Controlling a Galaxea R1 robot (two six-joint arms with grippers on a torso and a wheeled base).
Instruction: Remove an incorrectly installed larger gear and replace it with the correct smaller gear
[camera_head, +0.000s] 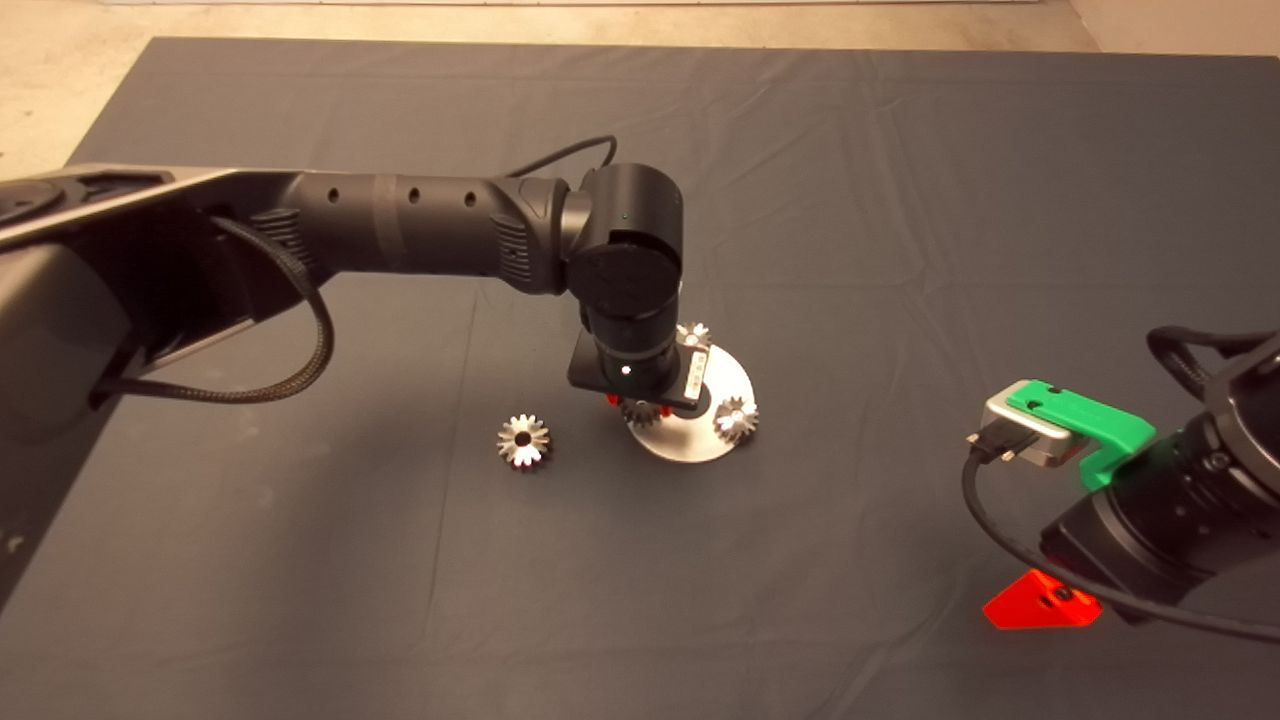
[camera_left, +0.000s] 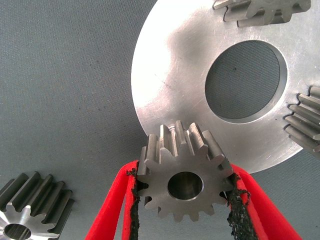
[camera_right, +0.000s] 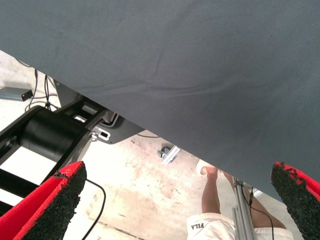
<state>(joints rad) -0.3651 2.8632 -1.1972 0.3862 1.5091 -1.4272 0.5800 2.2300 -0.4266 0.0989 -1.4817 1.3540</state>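
My left gripper (camera_head: 636, 408) is shut on the smaller gear (camera_left: 184, 183), a dull grey gear with a pale flat face and a round centre hole. It holds the gear at the near rim of the round silver plate (camera_left: 175, 65), also seen in the head view (camera_head: 690, 445). I cannot tell whether the gear touches the plate. The larger gear (camera_head: 523, 441), shiny with star-like teeth, lies loose on the mat left of the plate; it also shows in the left wrist view (camera_left: 30, 212). My right gripper (camera_right: 175, 200) is open and parked at the mat's lower right.
Two more gears sit on the plate, one at its far edge (camera_head: 693, 335) and one at its right edge (camera_head: 735, 418). The plate has a large round hole (camera_left: 245, 80) in its middle. The right wrist view shows the floor and a person's leg (camera_right: 210, 192).
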